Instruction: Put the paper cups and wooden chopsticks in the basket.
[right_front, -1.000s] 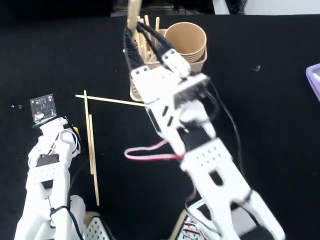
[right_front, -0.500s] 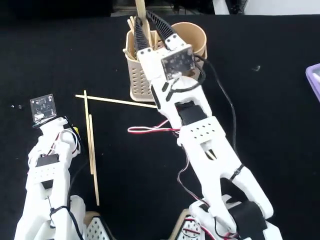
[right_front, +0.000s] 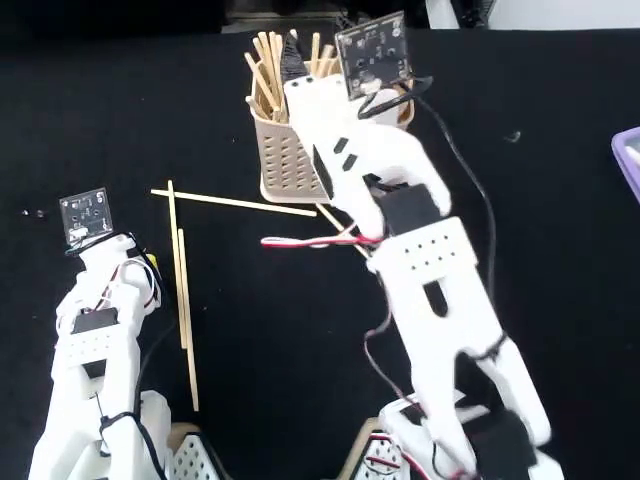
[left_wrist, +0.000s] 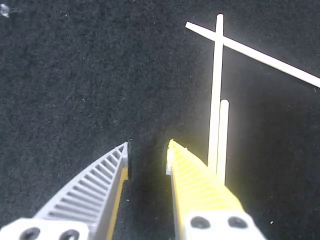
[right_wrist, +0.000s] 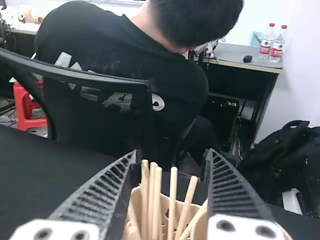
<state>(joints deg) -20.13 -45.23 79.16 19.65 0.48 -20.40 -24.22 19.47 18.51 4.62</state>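
Note:
A beige slotted basket (right_front: 283, 160) stands at the back of the black table with several wooden chopsticks (right_front: 268, 68) upright in it. My right gripper (right_front: 300, 58) hangs open just above them. Its wrist view has the fingers either side of the chopstick tops (right_wrist: 172, 197), nothing gripped, right gripper (right_wrist: 170, 152). The stacked paper cups (right_front: 405, 108) are mostly hidden behind that arm. Three loose chopsticks lie left of the basket: one crosswise (right_front: 230, 202), two lengthwise (right_front: 173, 255) (right_front: 188, 320). My left gripper (left_wrist: 147, 147) is open and empty beside these chopsticks (left_wrist: 215, 100).
Another chopstick end (right_front: 335, 220) pokes out from under the right arm in front of the basket. A red and white cable (right_front: 300, 241) loops over the table there. A purple object (right_front: 630, 150) sits at the right edge. A person is seated beyond the table.
The right arm has swung back over the basket. The chopstick it held upright is out of its fingers, and the gripper now stands open. The left arm kept still.

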